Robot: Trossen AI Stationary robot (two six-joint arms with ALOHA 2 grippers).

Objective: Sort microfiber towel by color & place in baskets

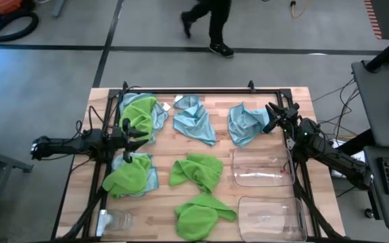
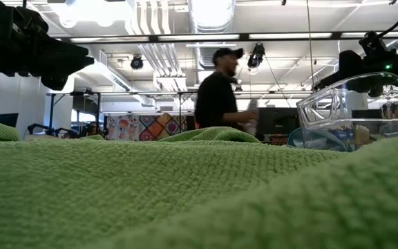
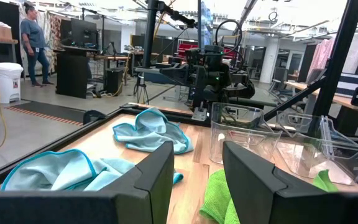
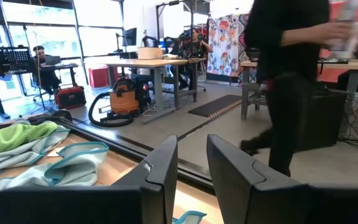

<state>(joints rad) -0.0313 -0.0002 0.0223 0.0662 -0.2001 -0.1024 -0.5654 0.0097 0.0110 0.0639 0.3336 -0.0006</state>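
Green towel (image 2: 185, 200) fills our low view; sorting not begun.
Both baskets (image 1: 262, 167) stand empty at the worktop's right. Left gripper (image 1: 125, 128) hovers over a green-and-blue heap (image 1: 140, 115), jaws parted, holding nothing; right gripper (image 1: 273, 116), likewise empty-jawed, hangs beside a blue towel (image 1: 244, 123), nearer the baskets.

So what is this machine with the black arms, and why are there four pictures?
It is a robot with two arms at a wooden table. One camera looks down from above, one sits low on the table, and one rides on each wrist. The left gripper hovers over a green towel; the right gripper is beside a blue towel. Both are open and hold nothing. More green and blue towels lie around, and two clear baskets sit empty. A person walks behind.
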